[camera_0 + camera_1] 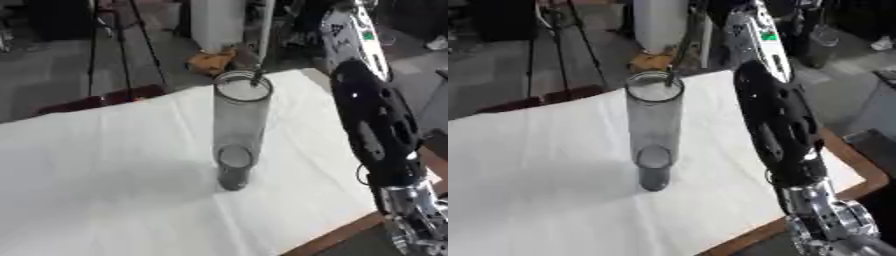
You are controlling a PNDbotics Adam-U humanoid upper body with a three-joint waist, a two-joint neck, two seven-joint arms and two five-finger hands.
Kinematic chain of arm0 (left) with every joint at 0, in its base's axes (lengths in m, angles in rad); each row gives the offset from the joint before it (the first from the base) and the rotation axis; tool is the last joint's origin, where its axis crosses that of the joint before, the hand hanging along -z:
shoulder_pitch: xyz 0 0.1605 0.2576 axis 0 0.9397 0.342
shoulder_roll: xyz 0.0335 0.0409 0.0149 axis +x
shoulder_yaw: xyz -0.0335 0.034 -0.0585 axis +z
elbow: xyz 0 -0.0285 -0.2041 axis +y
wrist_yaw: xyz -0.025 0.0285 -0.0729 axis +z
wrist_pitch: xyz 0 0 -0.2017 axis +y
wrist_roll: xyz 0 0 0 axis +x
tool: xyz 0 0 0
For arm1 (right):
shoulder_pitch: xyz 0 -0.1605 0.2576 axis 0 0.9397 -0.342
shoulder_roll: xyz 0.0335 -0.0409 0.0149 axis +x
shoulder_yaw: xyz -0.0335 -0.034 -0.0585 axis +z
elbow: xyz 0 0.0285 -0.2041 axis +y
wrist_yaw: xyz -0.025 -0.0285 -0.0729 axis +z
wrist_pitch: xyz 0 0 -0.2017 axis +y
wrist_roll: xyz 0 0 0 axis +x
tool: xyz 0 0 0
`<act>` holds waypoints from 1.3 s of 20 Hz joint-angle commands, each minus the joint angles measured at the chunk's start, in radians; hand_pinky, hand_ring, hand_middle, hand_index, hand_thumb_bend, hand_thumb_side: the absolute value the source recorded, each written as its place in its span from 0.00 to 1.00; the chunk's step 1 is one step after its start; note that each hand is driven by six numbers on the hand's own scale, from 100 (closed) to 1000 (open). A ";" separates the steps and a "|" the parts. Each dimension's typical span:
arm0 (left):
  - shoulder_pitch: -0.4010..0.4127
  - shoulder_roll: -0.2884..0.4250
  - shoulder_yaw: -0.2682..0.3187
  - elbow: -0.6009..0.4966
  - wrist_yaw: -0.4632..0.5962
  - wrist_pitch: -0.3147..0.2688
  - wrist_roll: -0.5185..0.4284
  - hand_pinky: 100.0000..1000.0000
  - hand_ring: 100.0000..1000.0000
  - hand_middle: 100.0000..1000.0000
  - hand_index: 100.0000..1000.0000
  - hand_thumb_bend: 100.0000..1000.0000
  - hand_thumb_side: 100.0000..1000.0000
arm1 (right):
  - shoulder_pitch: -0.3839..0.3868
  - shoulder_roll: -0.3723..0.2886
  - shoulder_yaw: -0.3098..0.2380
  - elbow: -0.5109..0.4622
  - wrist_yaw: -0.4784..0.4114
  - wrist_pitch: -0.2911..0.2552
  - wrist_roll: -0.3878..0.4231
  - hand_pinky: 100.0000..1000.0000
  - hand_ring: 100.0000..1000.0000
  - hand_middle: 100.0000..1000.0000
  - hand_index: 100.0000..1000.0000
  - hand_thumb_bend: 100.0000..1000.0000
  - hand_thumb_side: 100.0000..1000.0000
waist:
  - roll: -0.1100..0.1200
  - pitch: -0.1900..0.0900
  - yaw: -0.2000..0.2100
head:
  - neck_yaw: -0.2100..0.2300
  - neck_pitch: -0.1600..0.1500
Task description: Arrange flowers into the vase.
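White cloth (pixel 105 170) covers your wooden-edged bench (pixel 859 175) almost wholly. Your black right arm (pixel 376 125) rises along the right side toward the top edge; its robot hand is up there, closed. The tall clear glass cylinder vase (pixel 238 130) stands upright near the cloth's middle. A thin dark stem (pixel 256 76) leans at its far rim.

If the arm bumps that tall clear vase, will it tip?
Probably. The vase stands tall and narrow on the white tablecloth, so a push near its rim would likely topple it. It looks like glass, so likely fragile and slippery.
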 commanded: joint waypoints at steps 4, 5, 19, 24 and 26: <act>-0.010 0.022 0.008 -0.014 -0.001 0.000 0.002 0.70 0.63 0.59 0.81 0.47 0.97 | -0.013 -0.014 -0.003 0.006 0.012 0.003 0.013 0.00 0.00 0.00 0.00 0.21 0.00 | -0.002 -0.019 0.000 | -0.005 -0.003; -0.010 0.022 0.008 -0.014 -0.001 0.000 0.002 0.70 0.63 0.59 0.81 0.47 0.97 | -0.013 -0.013 -0.003 0.009 0.014 0.005 0.016 0.00 0.00 0.00 0.00 0.21 0.00 | -0.002 -0.019 0.000 | -0.006 -0.003; -0.008 0.021 0.007 -0.014 0.000 0.001 0.001 0.70 0.63 0.59 0.81 0.47 0.97 | -0.013 -0.001 0.010 0.051 0.054 0.013 0.063 0.00 0.00 0.00 0.00 0.21 0.00 | 0.001 -0.019 0.003 | -0.010 -0.004; -0.008 0.021 0.007 -0.014 0.001 0.002 0.000 0.70 0.63 0.59 0.81 0.47 0.97 | -0.015 0.001 0.017 0.073 0.080 0.003 0.088 0.00 0.00 0.00 0.00 0.21 0.00 | 0.002 -0.019 0.002 | -0.011 -0.004; -0.008 0.021 0.007 -0.014 0.001 0.002 0.000 0.70 0.63 0.59 0.81 0.47 0.97 | -0.015 0.001 0.017 0.077 0.083 0.000 0.092 0.00 0.00 0.00 0.00 0.21 0.00 | 0.002 -0.019 0.002 | -0.011 -0.004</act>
